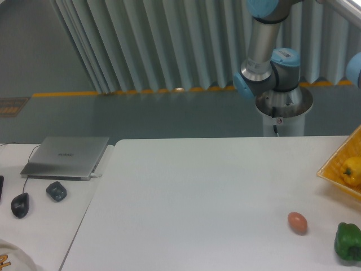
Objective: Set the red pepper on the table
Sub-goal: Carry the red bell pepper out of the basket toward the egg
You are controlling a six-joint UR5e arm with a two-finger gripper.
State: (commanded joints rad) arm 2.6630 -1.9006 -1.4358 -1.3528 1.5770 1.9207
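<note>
The red pepper is out of view. The white table (197, 192) fills the middle and right of the camera view. Only the arm's base and lower joints (265, 68) show, behind the table's far edge at upper right; a blue joint (354, 69) peeks in at the right edge. The gripper itself is outside the frame.
A brown egg (297, 222) and a green pepper (348, 241) lie near the table's front right. A yellow basket (338, 169) with a yellow pepper (352, 170) sits at the right edge. The side desk holds a laptop (66, 156), a mouse (20, 204) and a small dark object (56, 191).
</note>
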